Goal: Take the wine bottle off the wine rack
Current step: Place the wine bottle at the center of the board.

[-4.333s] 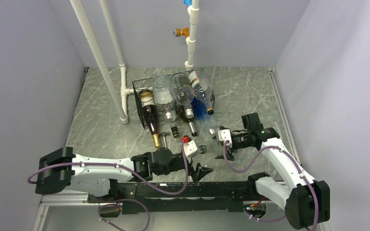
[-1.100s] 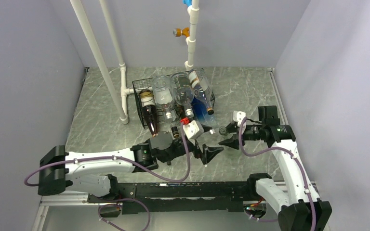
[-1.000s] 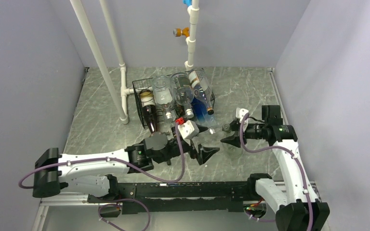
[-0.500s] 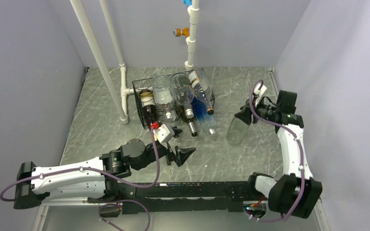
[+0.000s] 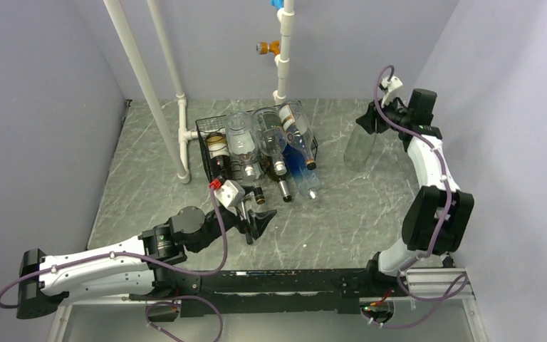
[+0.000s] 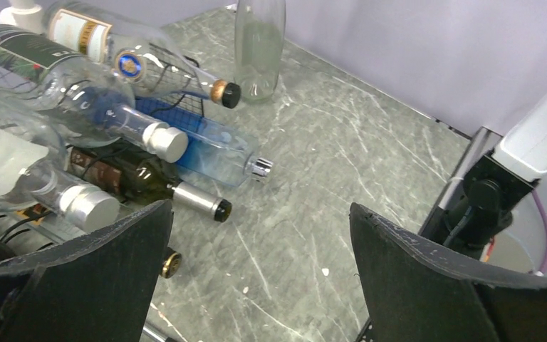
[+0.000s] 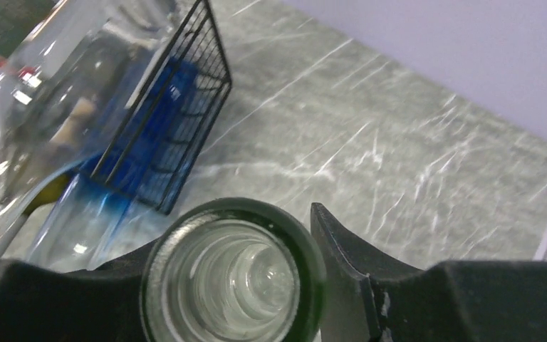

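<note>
— What colour was the rack (image 5: 205, 142)?
— Black wire. The table (image 5: 370, 206) was grey, veined white like marble.
— And the upright bottle (image 5: 358, 146)?
— Clear, greenish at the rim; one racked bottle (image 5: 300, 169) was blue.

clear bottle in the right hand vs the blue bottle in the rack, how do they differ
The clear bottle stands upright, gripped at the neck by the right hand; the blue bottle lies on its side in the wine rack. The clear bottle's mouth is open; the blue bottle wears a silver cap. Both are see-through glass.
</note>
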